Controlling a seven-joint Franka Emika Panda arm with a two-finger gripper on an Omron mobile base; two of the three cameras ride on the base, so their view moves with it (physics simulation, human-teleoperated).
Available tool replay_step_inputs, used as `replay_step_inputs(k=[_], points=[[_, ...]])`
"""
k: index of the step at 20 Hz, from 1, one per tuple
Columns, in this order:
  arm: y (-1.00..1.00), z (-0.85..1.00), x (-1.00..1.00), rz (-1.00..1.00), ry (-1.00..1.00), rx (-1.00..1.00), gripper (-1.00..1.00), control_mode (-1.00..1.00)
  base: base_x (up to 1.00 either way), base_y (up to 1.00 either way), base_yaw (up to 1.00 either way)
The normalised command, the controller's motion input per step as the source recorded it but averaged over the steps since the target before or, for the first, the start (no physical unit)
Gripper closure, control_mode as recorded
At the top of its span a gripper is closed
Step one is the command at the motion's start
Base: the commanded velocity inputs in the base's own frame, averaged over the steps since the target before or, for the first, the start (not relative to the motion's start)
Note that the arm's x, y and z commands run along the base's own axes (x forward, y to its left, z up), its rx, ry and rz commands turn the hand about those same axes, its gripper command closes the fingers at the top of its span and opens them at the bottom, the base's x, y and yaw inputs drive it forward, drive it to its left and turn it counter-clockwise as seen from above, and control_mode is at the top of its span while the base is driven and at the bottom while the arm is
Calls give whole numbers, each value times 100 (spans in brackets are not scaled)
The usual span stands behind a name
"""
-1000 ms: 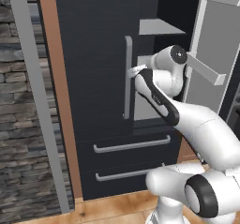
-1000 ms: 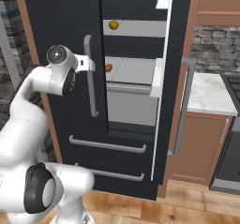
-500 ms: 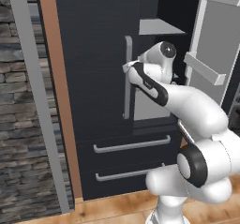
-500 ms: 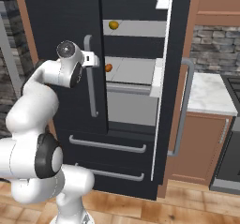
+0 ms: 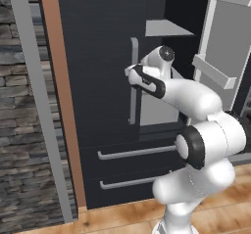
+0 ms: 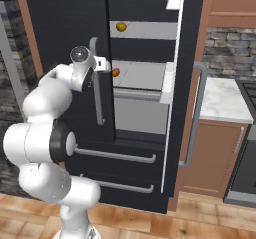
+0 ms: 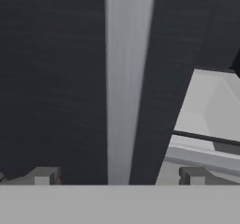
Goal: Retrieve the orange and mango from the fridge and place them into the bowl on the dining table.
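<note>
The gripper (image 7: 117, 175) hangs wide open at the fridge's (image 5: 98, 57) left door, its two grey fingertips (image 7: 44, 175) spread to either side of the long grey handle (image 7: 126, 78) and holding nothing. In the hand view the handle runs straight up between the tips, with the dark door face behind it and a pale inner shelf (image 7: 206, 124) showing at the right. From the right base view the white arm (image 6: 50, 113) reaches up from the lower left, its hand (image 6: 100, 65) just beside the top of the handle (image 6: 97, 83). The right door (image 6: 182, 83) stands swung open (its grey bar handle faces the brown cabinets). Inside, the mango (image 6: 121, 26) lies on the upper grey shelf and the orange (image 6: 115, 72) sits on the shelf below, near the left door's edge. Two drawers (image 5: 132, 167) with bar pulls sit beneath.
</note>
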Motion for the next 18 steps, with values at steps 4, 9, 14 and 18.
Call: replay_step_inputs(k=[4,9,14,18], points=[[4,-27,69,0,0,0,-100,-100,0,0,0],[19,-22,71,-1,0,0,-100,-100,0,0,0],[10,-19,69,-1,0,0,-100,-100,0,0,0],[5,-16,69,-2,1,0,100,-100,0,0,0]])
